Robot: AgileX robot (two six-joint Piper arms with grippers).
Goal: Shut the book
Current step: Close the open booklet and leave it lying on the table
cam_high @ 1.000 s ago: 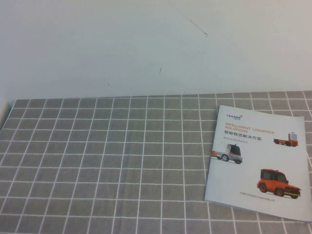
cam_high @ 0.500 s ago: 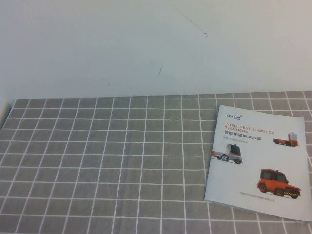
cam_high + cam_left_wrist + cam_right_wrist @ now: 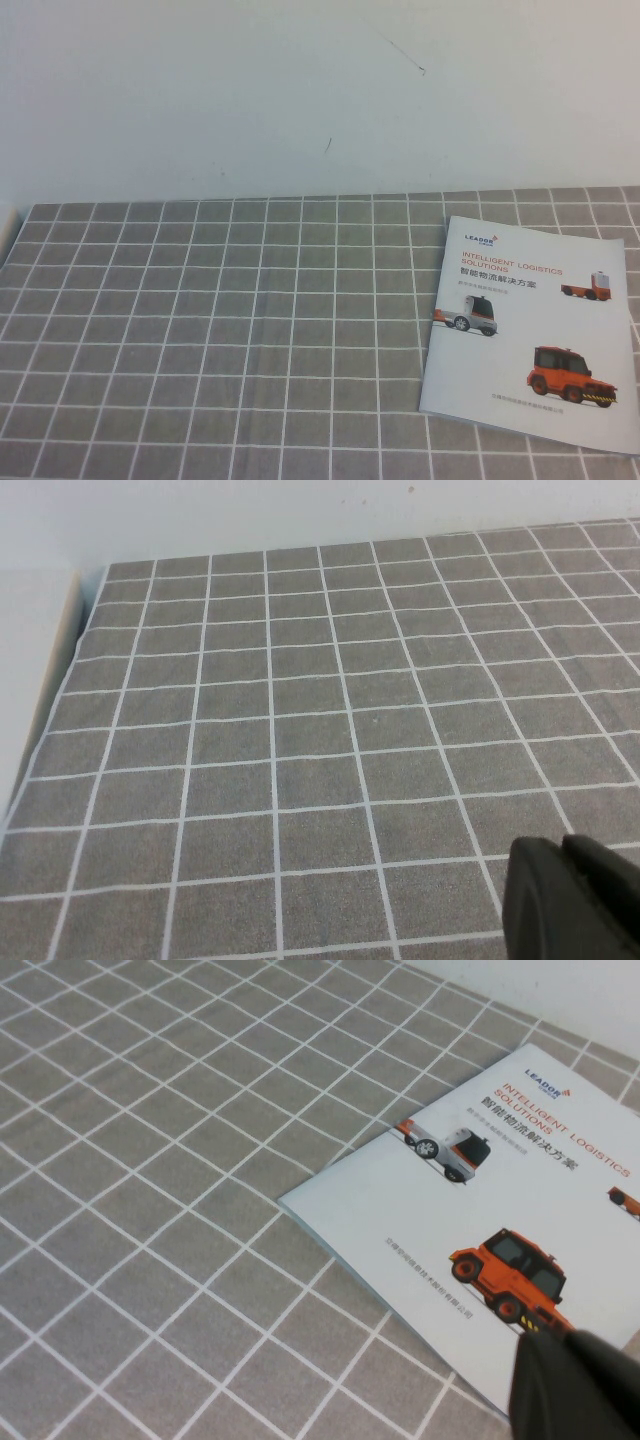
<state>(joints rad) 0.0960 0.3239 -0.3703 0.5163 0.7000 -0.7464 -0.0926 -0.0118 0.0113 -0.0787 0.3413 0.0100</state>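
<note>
Grey checked cloth covered the table in front of a bare white wall, and we found the book lying flat on the robot's right side of it, near the front edge. Its cover faced up, printed with vehicles and a title, so to us it looked already closed. Its long axis ran from the robot toward the wall, tilted slightly. The right gripper faced the book from a little way back, which made the right arm plainly the nearer one. The left gripper hovered over bare cloth, well apart from the book. For either gripper, we could not tell whether it was spread or pressed together.
</note>
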